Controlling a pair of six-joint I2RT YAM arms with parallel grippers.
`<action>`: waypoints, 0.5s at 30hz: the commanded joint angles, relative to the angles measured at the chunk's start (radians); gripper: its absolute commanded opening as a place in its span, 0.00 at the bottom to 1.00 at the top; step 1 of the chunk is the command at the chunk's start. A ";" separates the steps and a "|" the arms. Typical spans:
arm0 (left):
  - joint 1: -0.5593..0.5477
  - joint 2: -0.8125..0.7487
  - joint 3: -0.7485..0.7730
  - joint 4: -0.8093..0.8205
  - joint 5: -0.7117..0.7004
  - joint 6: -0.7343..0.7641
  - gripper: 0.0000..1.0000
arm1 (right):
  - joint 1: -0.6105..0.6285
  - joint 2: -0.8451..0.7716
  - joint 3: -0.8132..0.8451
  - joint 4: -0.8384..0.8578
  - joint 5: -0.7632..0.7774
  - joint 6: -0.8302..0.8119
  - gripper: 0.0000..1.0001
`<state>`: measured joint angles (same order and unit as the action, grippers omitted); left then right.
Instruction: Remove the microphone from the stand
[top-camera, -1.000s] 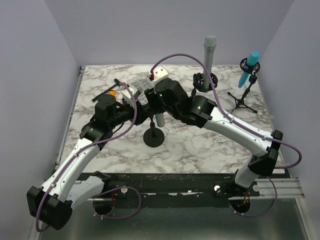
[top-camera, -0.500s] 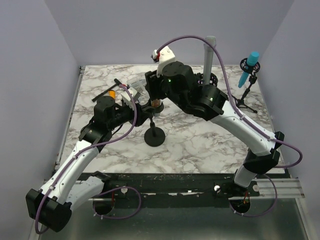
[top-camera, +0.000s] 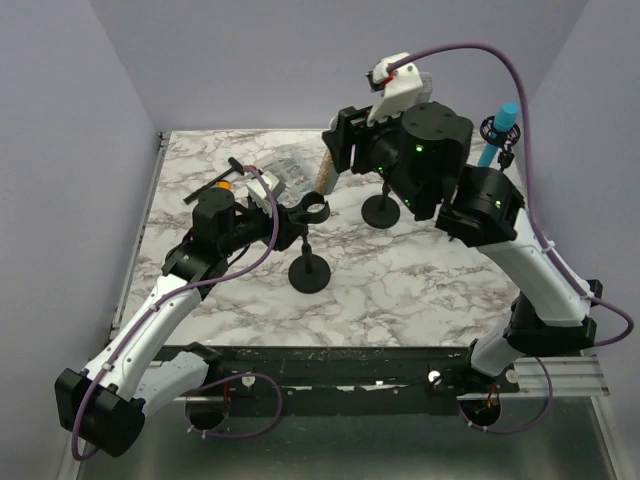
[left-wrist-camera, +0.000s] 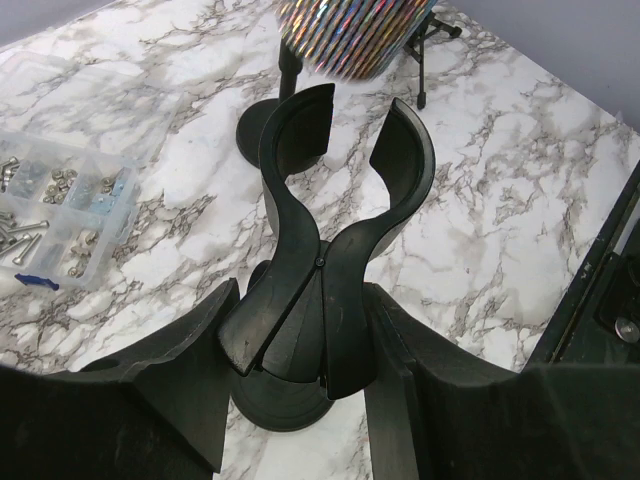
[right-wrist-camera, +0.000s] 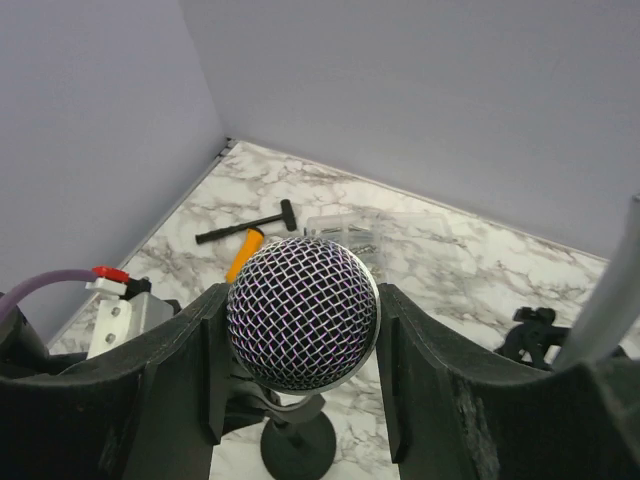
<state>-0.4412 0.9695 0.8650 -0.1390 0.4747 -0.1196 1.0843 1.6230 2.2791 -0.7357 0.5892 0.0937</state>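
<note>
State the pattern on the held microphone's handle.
Shimmering rainbow-striped foil on the round microphone handle; the left wrist view shows it best.

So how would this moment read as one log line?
right claw: holds microphone, clear of stand | stand: clip empty | left claw: grips clip handles

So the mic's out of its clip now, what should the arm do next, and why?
Probably carry the microphone sideways in the right gripper and lower it onto bare table: it hangs clear above the empty clip, and the left gripper holds the stand steady.
</note>
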 joint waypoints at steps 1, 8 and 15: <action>-0.004 0.014 0.025 -0.047 0.015 -0.028 0.03 | -0.007 -0.143 -0.050 0.049 0.124 -0.056 0.01; -0.004 0.027 0.071 -0.037 -0.020 -0.039 0.03 | -0.007 -0.316 -0.267 0.008 0.146 0.015 0.01; -0.006 0.112 0.196 0.036 -0.096 -0.066 0.00 | -0.007 -0.499 -0.635 -0.040 0.089 0.174 0.01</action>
<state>-0.4412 1.0424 0.9543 -0.1841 0.4366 -0.1516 1.0779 1.1717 1.8065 -0.7322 0.7097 0.1501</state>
